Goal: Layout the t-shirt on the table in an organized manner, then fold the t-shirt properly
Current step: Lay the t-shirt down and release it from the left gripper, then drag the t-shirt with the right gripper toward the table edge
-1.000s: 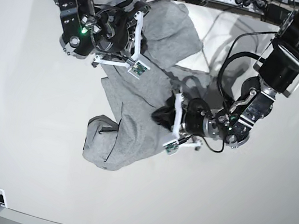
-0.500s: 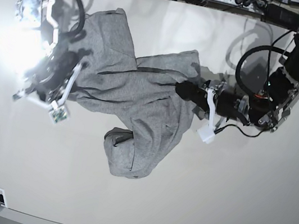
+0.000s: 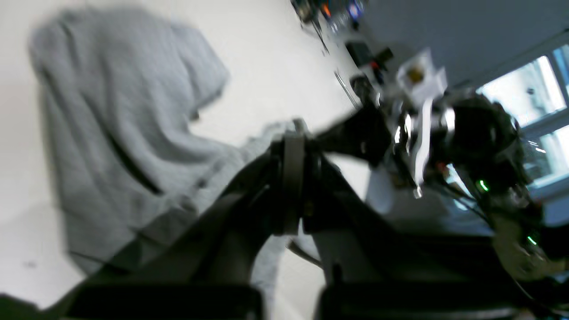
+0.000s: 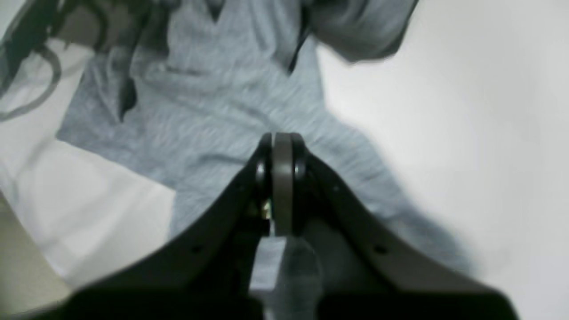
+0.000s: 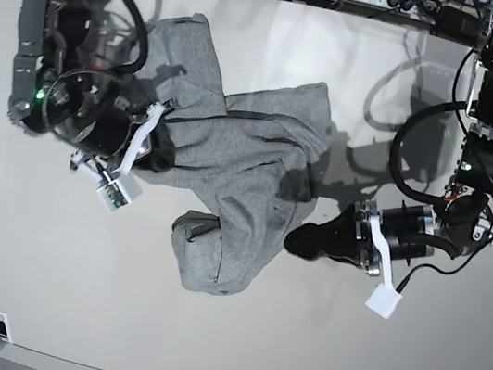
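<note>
We have the t-shirt (image 5: 230,173) bunched mid-table (image 5: 43,284), nothing spread flat or folded yet. Our right pincer (image 5: 154,147) is shut above its left edge, our left pincer (image 5: 299,240) near its right edge. Layout and every fold remain.

t-shirt (image 5: 229,178): grey; crumpled, bunched | table (image 5: 44,275): glossy white

Black arms (image 5: 485,101), looping black cables, white brackets, green indicator lights.
</note>
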{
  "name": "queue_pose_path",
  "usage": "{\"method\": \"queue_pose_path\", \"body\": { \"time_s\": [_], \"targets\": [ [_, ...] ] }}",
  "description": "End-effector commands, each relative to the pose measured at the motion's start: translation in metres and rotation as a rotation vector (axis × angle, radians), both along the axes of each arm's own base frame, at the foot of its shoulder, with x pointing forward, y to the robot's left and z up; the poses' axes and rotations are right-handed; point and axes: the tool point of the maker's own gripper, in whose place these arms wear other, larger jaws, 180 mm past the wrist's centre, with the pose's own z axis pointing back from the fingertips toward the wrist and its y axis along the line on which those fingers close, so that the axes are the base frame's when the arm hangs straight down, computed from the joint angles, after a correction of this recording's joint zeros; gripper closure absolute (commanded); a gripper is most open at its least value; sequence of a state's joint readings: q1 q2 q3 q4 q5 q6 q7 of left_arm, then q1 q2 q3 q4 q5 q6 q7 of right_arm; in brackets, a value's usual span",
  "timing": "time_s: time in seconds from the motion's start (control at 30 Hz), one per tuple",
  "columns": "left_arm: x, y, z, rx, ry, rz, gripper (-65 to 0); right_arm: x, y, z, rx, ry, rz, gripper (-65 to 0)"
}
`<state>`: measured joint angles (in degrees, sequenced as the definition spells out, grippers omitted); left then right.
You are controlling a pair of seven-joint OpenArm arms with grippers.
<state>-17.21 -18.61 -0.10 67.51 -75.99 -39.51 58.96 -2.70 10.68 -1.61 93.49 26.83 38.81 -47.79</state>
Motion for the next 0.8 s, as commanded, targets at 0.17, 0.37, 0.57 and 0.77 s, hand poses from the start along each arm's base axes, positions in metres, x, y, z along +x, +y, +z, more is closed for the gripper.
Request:
{"method": "queue_pose_path", "body": {
  "time_s": [0.17, 0.37, 0.57, 0.77],
  "targets": [
    [0.025, 0.008, 0.017, 0.058, -0.11, 0.044, 0.0, -0.011, 0.027, -0.046, -0.146, 0.04, 0.081, 0.0],
    [0.03, 0.014, 0.007, 0.138, -0.14, 0.07, 0.0, -0.023, -0.045, -0.087, -0.532, 0.158, -0.1, 0.0],
    [0.03, 0.017, -0.002, 0.204, -0.142, 0.063, 0.0, -0.044, -0.152, -0.089, -0.857, 0.213, -0.358, 0.0],
    [0.03, 0.018, -0.003, 0.207, -0.142, 0.063, 0.0, -0.032, -0.217, -0.058, -0.978, 0.122, -0.584, 0.0]
  ]
}}
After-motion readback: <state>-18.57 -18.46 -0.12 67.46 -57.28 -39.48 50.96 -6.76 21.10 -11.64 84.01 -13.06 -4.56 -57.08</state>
